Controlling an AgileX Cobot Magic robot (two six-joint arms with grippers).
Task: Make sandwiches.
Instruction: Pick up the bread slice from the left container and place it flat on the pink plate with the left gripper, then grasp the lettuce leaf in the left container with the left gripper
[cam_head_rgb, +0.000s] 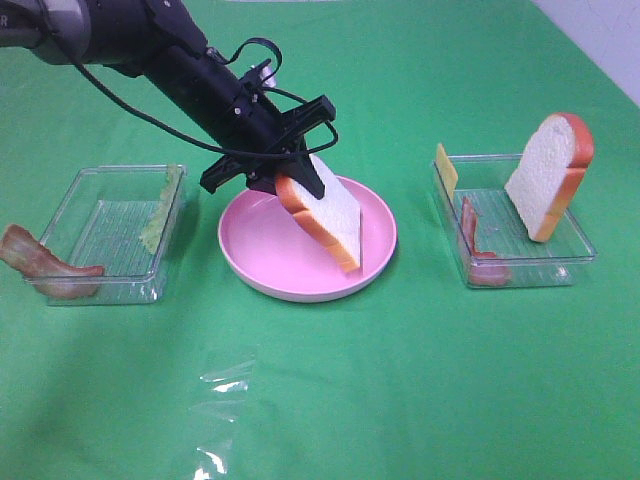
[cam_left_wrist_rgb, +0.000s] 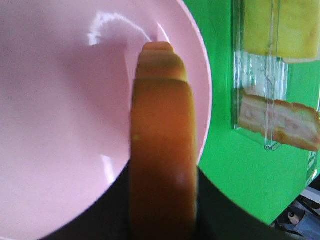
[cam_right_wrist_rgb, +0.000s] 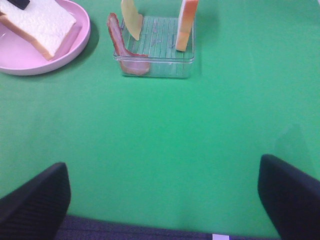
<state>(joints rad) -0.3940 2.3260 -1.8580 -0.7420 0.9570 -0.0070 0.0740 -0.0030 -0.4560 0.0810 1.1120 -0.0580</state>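
My left gripper (cam_head_rgb: 290, 172) is shut on a white bread slice (cam_head_rgb: 328, 212) with an orange-brown crust. It holds the slice tilted, with the lower edge resting in the round pink plate (cam_head_rgb: 258, 262). The left wrist view shows the slice's crust (cam_left_wrist_rgb: 162, 150) edge-on over the plate (cam_left_wrist_rgb: 60, 125). A second bread slice (cam_head_rgb: 550, 175) stands in the right clear tray (cam_head_rgb: 575, 255) with a yellow cheese slice (cam_head_rgb: 446, 170) and a bacon strip (cam_head_rgb: 472, 225). Lettuce (cam_head_rgb: 160, 210) leans inside the left tray (cam_head_rgb: 75, 200), and a bacon strip (cam_head_rgb: 40, 262) hangs over its outer side. My right gripper (cam_right_wrist_rgb: 165, 200) is open and empty over bare green cloth.
A crumpled piece of clear plastic film (cam_head_rgb: 225, 400) lies on the green cloth in front of the plate. The right wrist view shows the right tray (cam_right_wrist_rgb: 155, 62) and the plate (cam_right_wrist_rgb: 75, 42) ahead of it. White wall at the far right corner (cam_head_rgb: 610, 40).
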